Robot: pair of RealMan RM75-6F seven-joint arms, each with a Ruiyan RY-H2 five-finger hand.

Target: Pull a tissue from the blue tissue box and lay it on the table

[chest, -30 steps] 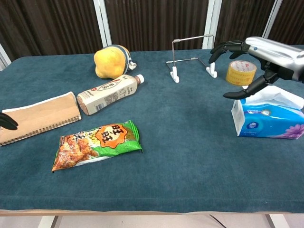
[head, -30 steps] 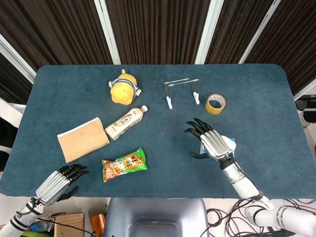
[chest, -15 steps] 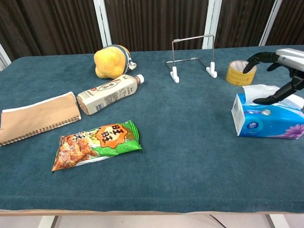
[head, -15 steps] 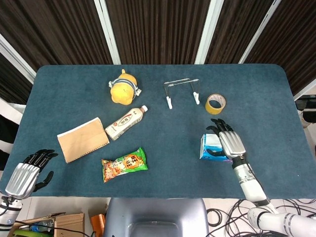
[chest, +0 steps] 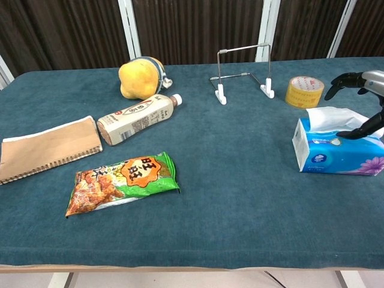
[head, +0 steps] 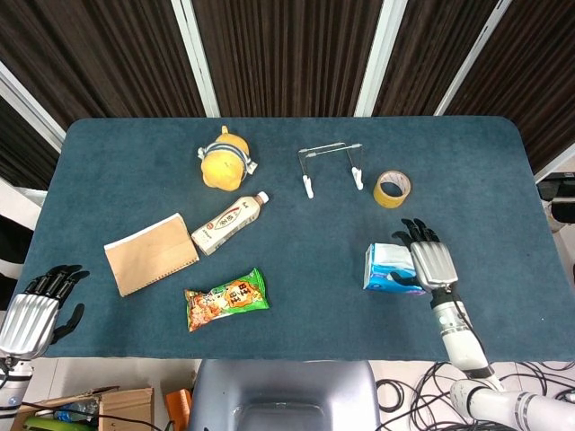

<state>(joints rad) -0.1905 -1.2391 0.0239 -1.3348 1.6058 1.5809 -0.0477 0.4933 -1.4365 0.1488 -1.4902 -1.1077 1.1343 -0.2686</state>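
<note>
Head view: the box (head: 388, 268) lies on the bench (head: 296, 224), just below the tape (head: 392, 189), its long axis running left to right. The right robot hand (head: 432, 261) hangs over the box's right end, fingers spread and holding nothing, so the tissue (head: 388, 254) lies just to its left and underneath. The left robot hand (head: 31, 312) is off the bench's near-left corner, also spread and empty, well apart from the box; the right is the nearer by far.

Chest view: the tissue stands up from the box top, between the right robot hand's dark finger and thumb tips. The picture's edge cuts off the hand, so whether those tips touch the tissue is unclear. The left robot hand is out of this view.
</note>
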